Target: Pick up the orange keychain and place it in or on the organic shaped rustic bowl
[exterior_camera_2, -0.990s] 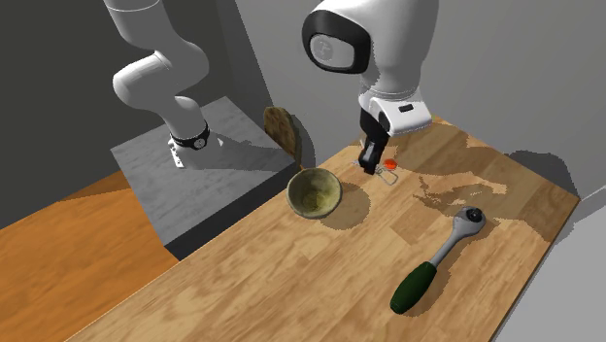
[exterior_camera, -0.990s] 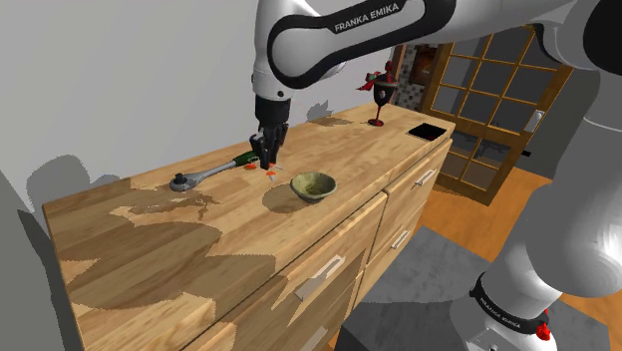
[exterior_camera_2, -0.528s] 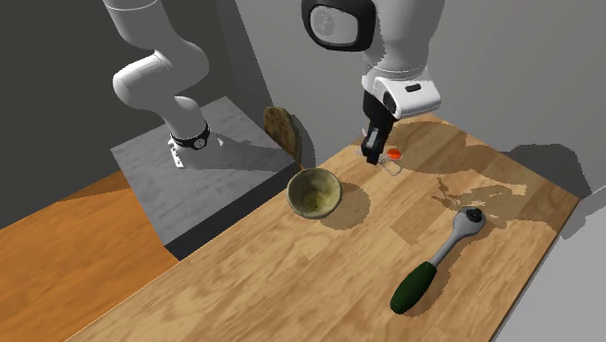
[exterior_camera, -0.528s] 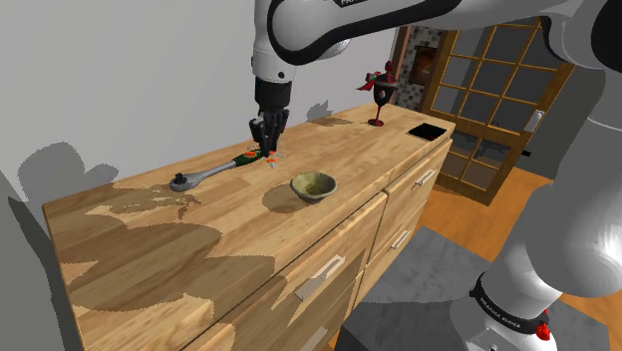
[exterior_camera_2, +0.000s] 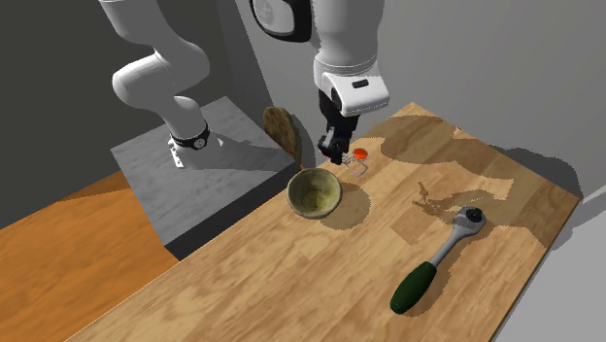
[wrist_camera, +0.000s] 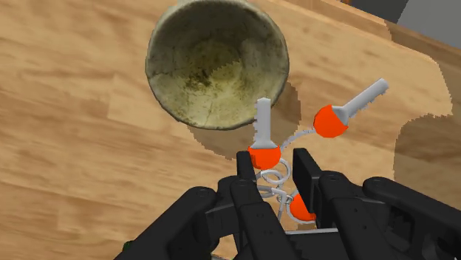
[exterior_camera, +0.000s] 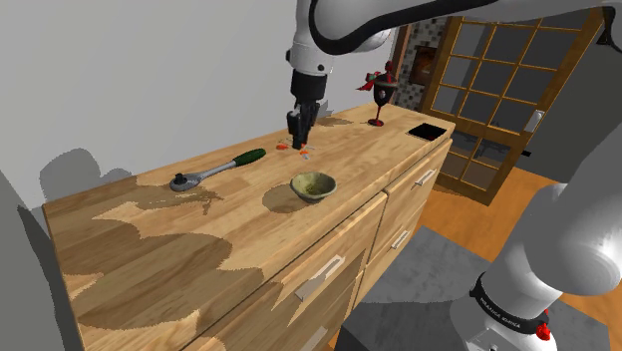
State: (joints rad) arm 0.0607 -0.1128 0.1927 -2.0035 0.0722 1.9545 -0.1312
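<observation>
Between the black fingers of the gripper (wrist_camera: 277, 177), closed narrowly on its wire ring, the orange keychain (wrist_camera: 264, 156) dangles with its grey keys splayed. Just beyond it the rough greenish bowl (wrist_camera: 216, 66) stands on the wooden desk (wrist_camera: 74, 148), one key overlapping its rim. Farther along the desk lies a green-handled ratchet (exterior_camera_2: 437, 255), and toward the far end stands a dark goblet (exterior_camera: 380, 100).

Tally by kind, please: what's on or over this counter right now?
orange keychain: 1, held in the gripper
bowl: 1
ratchet wrench: 1
dark goblet: 1
black tray: 1
total: 5
</observation>
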